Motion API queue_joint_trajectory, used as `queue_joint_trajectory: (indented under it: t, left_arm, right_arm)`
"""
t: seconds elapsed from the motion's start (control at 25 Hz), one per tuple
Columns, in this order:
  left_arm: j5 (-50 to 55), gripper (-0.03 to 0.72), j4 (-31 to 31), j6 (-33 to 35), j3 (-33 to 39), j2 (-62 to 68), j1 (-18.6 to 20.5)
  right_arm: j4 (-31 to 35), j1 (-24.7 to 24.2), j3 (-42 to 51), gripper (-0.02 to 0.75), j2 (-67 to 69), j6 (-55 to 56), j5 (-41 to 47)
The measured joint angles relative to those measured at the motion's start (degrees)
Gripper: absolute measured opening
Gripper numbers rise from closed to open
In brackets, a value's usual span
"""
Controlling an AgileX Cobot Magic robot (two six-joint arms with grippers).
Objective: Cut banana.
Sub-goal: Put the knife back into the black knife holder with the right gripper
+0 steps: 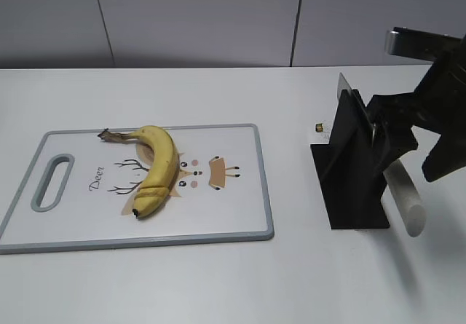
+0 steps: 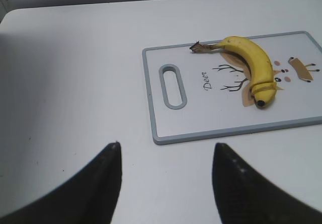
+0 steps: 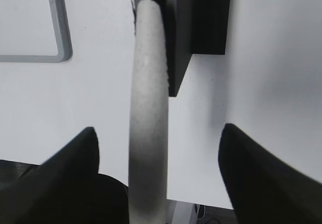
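Left gripper [image 2: 166, 183]: black fingers spread wide over bare white table [image 2: 75, 83], nothing held. Beyond it, well apart and off to its right, a white cutting board [image 2: 201, 118] with grey rim, handle slot and deer print. The banana [image 2: 254, 65] lies on that board, unpeeled, stem toward the far edge, black tip toward the near side.

Right gripper [image 3: 156, 178]: jaws wide apart, straddling a pale knife handle [image 3: 147, 113] without visibly touching it. Handle slants out of a black knife stand [image 1: 353, 171]. From this gripper the banana [image 1: 156, 171] sits far to the left, across the board [image 1: 240, 215].
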Motion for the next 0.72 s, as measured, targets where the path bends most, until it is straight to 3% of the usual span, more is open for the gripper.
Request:
queue_joint_trajectory:
  t: [0.36, 0.72]
  left_arm:
    - [0.00, 0.544, 0.00, 0.00, 0.00, 0.00, 0.00]
    - [0.00, 0.543, 0.00, 0.00, 0.00, 0.00, 0.00]
  right_arm:
    - [0.00, 0.00, 0.98, 0.585, -7.77, -6.06, 2.90]
    - [-0.10, 0.00, 11.34, 0.585, -28.19, -14.38, 2.56]
